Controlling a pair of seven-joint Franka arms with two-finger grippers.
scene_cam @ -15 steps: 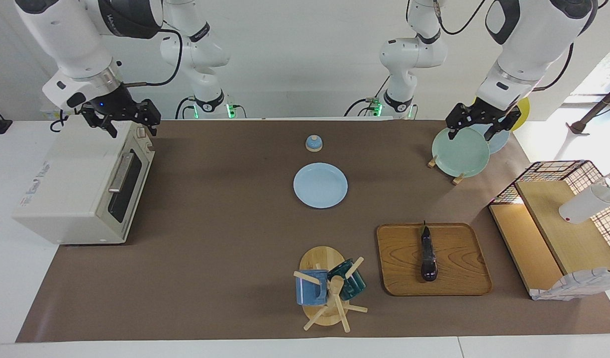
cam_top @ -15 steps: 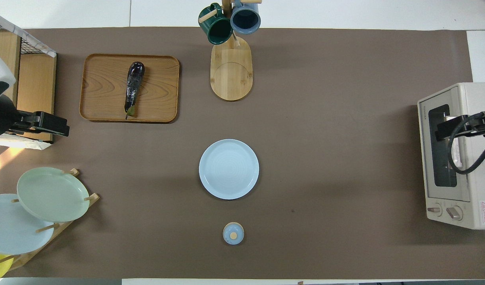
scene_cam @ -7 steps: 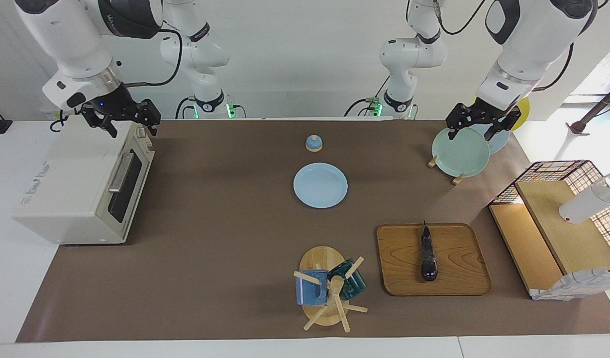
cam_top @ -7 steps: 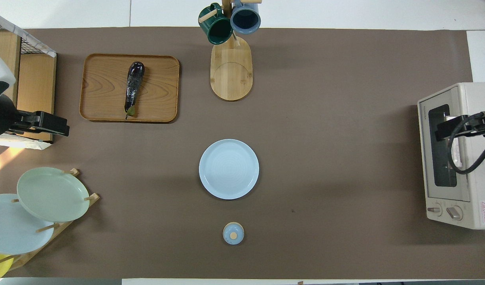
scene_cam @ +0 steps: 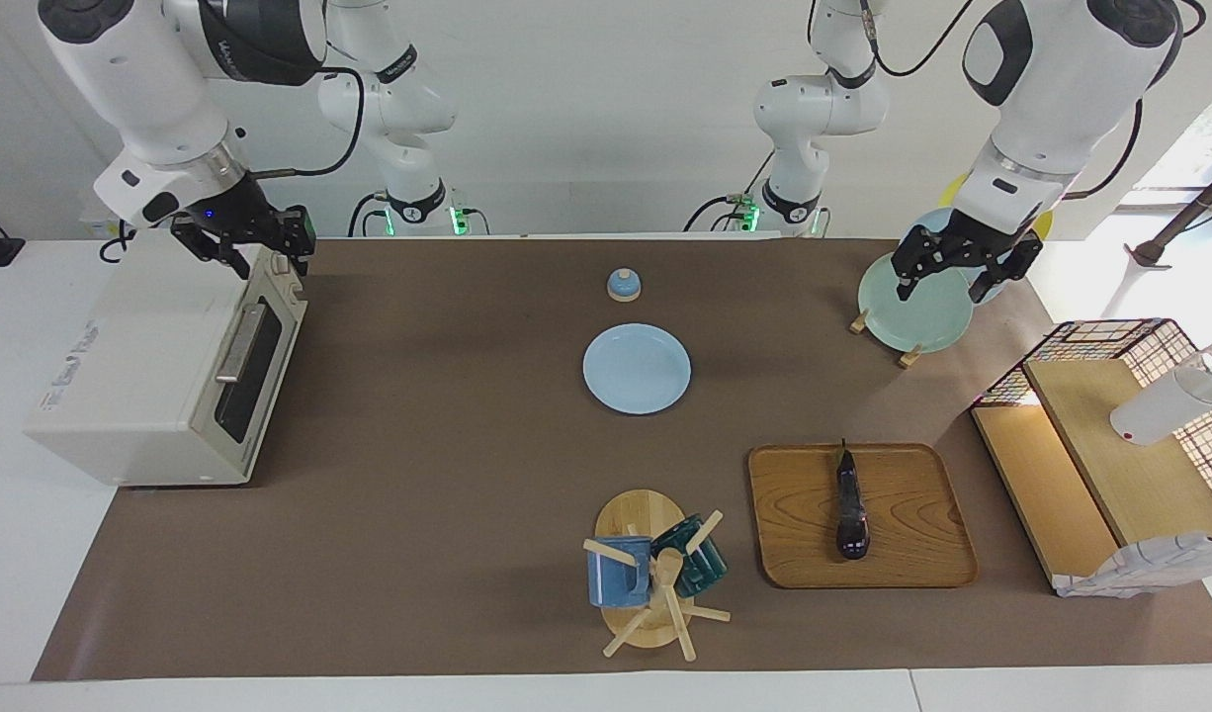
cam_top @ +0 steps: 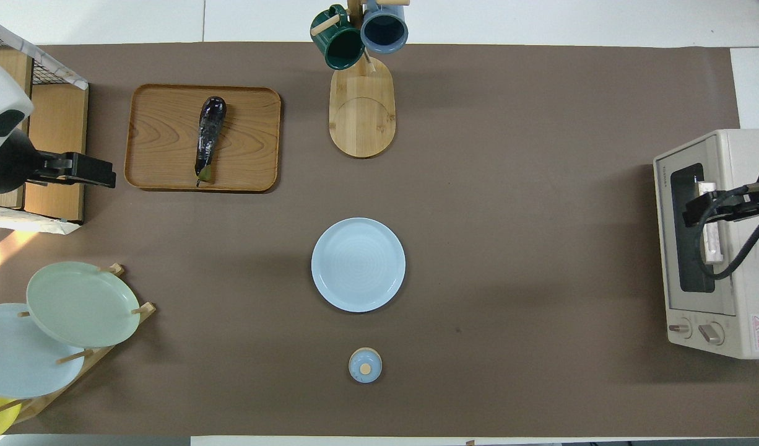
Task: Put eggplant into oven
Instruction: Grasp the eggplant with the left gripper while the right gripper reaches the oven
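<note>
Risk is the closed oven [scene_cam: 166, 371] door at frame left: right gripper [scene_cam: 260, 247], gap unclear, hovers above; left gripper [scene_cam: 952, 272] spread, eggplant [scene_cam: 850, 504] untouched.

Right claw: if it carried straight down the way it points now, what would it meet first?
Probably the oven. The right claw hangs over the oven's top front edge, above the shut door, pointing down. Height above it is hard to judge.
</note>
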